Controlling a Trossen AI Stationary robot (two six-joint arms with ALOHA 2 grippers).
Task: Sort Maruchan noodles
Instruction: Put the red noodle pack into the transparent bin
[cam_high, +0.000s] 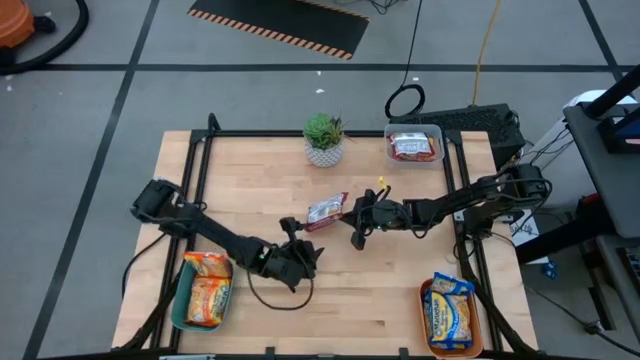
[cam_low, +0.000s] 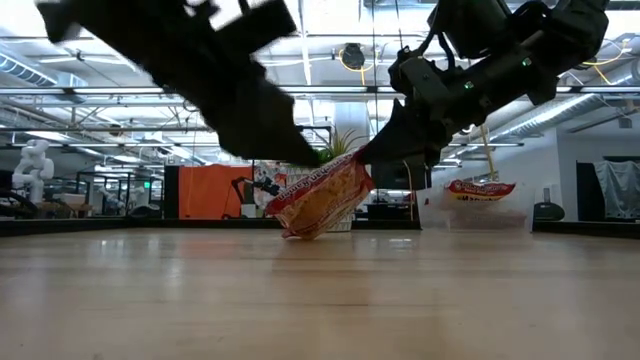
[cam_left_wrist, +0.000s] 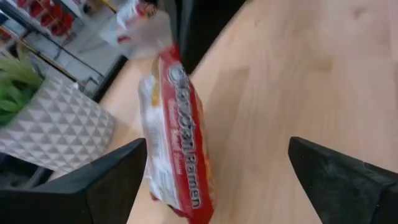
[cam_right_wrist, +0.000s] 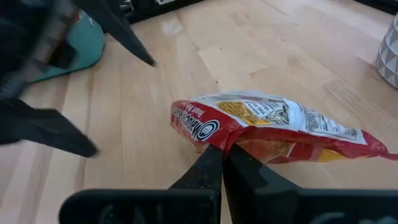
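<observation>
While wooden table (cam_high: 250, 180) lies mostly bare, front right corner cut off in high view. Left gripper (cam_high: 300, 255) fingers spread wide, holding nothing. Right gripper (cam_right_wrist: 221, 163) pinched on red ramen packet (cam_high: 326, 211) at mid-table; packet label partly hidden.

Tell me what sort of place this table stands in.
Probably a robotics lab or workshop. The low view shows an open hall with ceiling pipes and ducts and a white humanoid robot in the back. From above, cables and hazard-striped matting lie on the grey floor.
</observation>
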